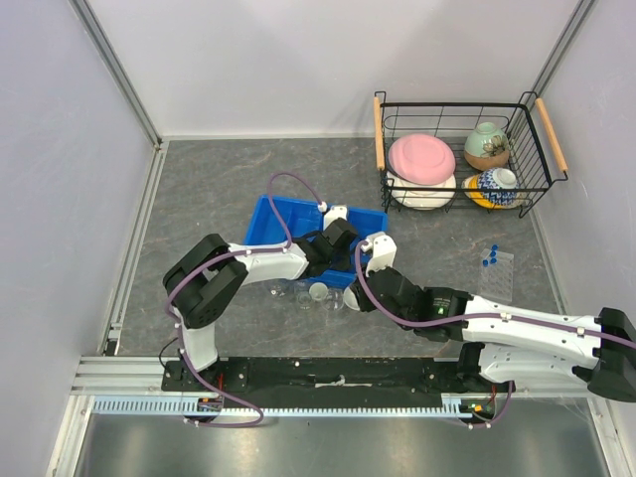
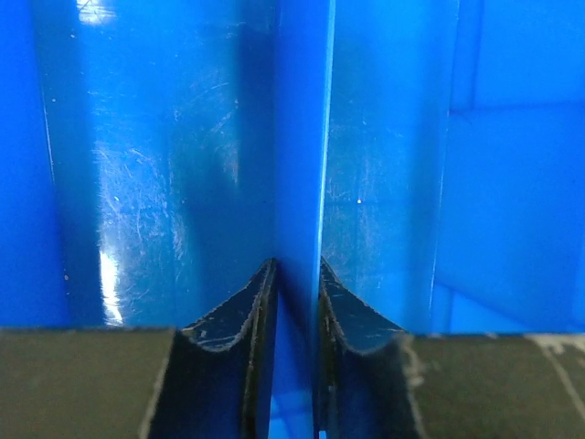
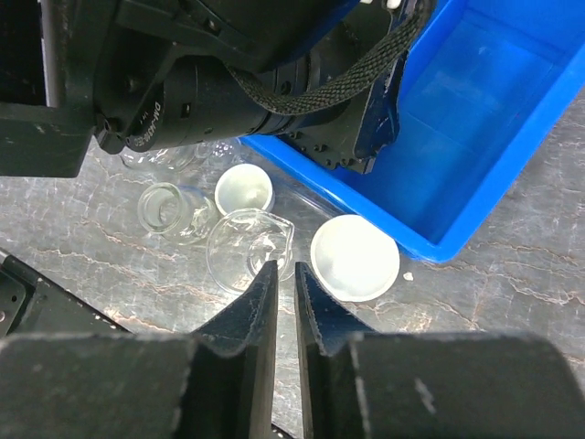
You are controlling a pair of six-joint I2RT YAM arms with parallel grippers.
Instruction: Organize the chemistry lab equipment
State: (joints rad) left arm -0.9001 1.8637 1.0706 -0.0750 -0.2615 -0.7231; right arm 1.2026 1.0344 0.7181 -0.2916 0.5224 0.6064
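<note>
On desk (image 1: pixel 219 199) by blue bin (image 1: pixel 288 224): count

Two white dishes (image 3: pixel 355 258), at least three clear beakers (image 3: pixel 249 249) or jars just outside the bin; tube rack (image 1: pixel 499 276), three blue caps (image 1: pixel 490 256), well right. Bin wall between left fingers (image 2: pixel 233 320), grip cannot be told; right fingers (image 3: pixel 242 320) narrowly parted, empty.

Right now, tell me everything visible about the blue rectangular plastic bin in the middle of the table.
The blue rectangular plastic bin is open-topped, glossy and finely scratched, with straight walls; the floor that shows is bare. It sits upright on the grey table, near its middle. The left gripper straddles one wall, a finger each side. A small white round dish lies just outside one corner.
</note>
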